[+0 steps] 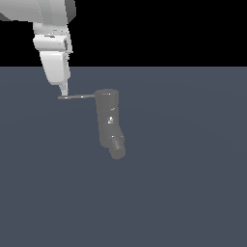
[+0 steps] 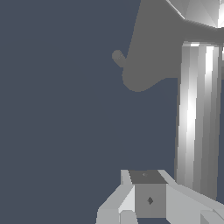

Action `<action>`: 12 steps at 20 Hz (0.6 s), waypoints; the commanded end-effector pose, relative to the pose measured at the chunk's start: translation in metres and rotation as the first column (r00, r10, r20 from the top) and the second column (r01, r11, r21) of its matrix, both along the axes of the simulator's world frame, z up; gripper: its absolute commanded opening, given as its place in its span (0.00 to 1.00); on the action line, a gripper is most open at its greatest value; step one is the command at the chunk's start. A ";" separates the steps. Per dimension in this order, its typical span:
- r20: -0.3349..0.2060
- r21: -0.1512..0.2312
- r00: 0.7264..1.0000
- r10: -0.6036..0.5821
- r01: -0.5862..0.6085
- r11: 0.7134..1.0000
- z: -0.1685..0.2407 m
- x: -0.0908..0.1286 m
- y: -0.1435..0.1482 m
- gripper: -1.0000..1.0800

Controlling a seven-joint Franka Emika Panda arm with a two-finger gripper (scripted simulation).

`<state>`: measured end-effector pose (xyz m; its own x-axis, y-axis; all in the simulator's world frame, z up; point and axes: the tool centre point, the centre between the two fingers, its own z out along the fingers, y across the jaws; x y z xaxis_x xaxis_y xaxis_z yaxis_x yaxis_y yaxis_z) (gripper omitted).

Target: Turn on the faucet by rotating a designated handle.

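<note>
Exterior view first: the blue-grey floor (image 1: 193,193) fills the lower part, with black above it. The white Panda arm (image 1: 50,34) comes down from the exterior view's upper left. The faucet (image 1: 108,116), a dark grey upright cylinder, stands near the middle, with its angled spout stub (image 1: 116,147) at the lower end. The handle (image 1: 77,97), a thin light-grey rod, sticks out sideways from the faucet's top toward the exterior view's left. The gripper (image 1: 63,90) points down, with its tip at the handle's far end, touching or just beside it. I cannot tell whether its fingers are spread or closed. In the wrist view, the handle (image 2: 197,118) appears as a bright bar close to the gripper (image 2: 148,197).
</note>
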<state>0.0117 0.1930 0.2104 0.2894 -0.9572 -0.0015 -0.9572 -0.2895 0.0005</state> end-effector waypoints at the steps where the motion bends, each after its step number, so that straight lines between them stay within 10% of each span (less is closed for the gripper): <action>1: 0.001 -0.002 1.000 -0.025 0.025 1.000 -0.005 0.007 -0.001 0.00; 12: 0.001 -0.002 0.999 -0.052 0.052 0.999 -0.009 0.015 -0.003 0.00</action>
